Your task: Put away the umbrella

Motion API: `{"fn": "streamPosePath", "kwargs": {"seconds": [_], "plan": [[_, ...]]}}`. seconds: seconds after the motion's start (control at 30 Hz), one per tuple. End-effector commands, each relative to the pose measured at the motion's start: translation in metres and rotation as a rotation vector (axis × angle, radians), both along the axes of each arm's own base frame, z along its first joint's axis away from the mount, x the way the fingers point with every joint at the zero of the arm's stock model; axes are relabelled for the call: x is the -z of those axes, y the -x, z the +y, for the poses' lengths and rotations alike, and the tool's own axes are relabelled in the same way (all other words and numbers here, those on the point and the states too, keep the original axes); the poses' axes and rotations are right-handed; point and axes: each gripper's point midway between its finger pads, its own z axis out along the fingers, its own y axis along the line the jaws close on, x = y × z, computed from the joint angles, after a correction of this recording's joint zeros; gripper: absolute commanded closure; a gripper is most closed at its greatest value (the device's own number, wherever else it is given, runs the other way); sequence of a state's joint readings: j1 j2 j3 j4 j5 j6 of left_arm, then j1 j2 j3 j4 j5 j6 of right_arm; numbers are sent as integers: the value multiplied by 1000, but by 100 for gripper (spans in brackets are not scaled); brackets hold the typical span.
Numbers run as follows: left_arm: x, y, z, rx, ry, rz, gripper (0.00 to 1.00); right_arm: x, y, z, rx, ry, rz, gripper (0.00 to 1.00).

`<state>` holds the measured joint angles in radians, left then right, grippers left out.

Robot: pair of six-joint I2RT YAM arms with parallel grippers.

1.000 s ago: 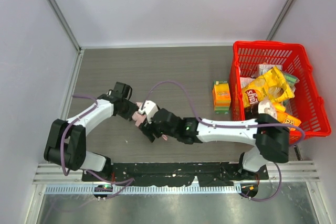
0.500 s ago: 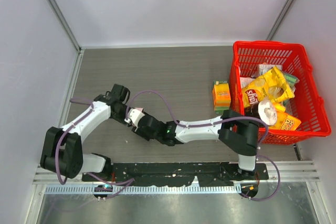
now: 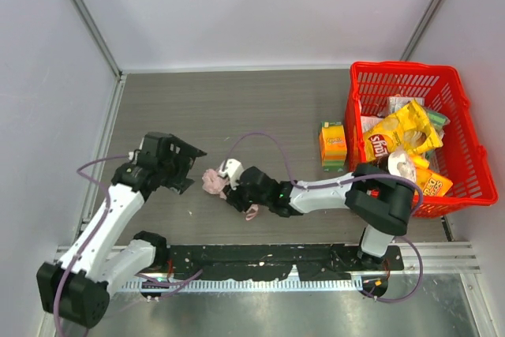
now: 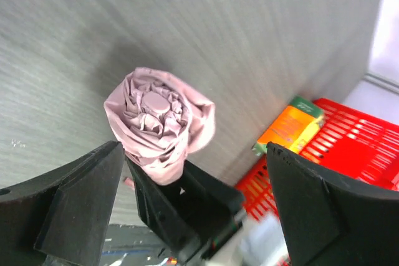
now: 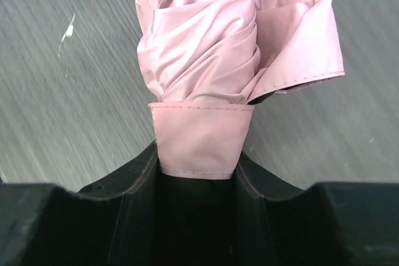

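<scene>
The umbrella (image 3: 211, 181) is over the near middle-left part of the table (image 3: 260, 108), pointing left and right; whether it rests on the surface is not clear. The left gripper (image 3: 189, 170) is just to its left, apart from it and facing its end. The right gripper (image 3: 222, 188) is at its right end, with that end between the fingers. Far to the right, the basket (image 3: 394, 67) stands at the table's right edge with several snack bags (image 3: 398, 136) inside. A small carton (image 3: 333, 146) stands just beside the basket's left wall.
</scene>
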<state>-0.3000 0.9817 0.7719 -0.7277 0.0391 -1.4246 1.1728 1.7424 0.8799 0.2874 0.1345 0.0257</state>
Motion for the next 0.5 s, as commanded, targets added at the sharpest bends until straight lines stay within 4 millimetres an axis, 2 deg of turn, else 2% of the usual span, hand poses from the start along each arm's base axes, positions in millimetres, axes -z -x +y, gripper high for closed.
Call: {"fn": "streamPosePath", "kwargs": {"seconds": [0.0,0.1,0.17,0.27,0.3,0.4,0.43,0.47], "plan": [[-51,-16,28,-13,-124,-256,0,-69,6,11,-87,-419,171,99],[-79,-14,52,-38,-240,-395,0,-83,-5,-2,-106,-571,339,99],[-94,-11,59,-35,-279,-478,0,-91,-24,-7,-77,-653,406,99],[-115,-6,62,-5,-309,-589,0,-92,-69,-18,59,-731,543,99],[-119,-3,61,12,-312,-618,0,-91,-84,-15,80,-747,563,99],[-126,3,55,61,-300,-679,0,-80,-140,-21,270,-798,653,99],[-125,4,50,93,-290,-691,0,-75,-160,-13,306,-783,673,99],[-125,5,45,118,-276,-708,0,-73,-177,-14,344,-788,660,99]]}}
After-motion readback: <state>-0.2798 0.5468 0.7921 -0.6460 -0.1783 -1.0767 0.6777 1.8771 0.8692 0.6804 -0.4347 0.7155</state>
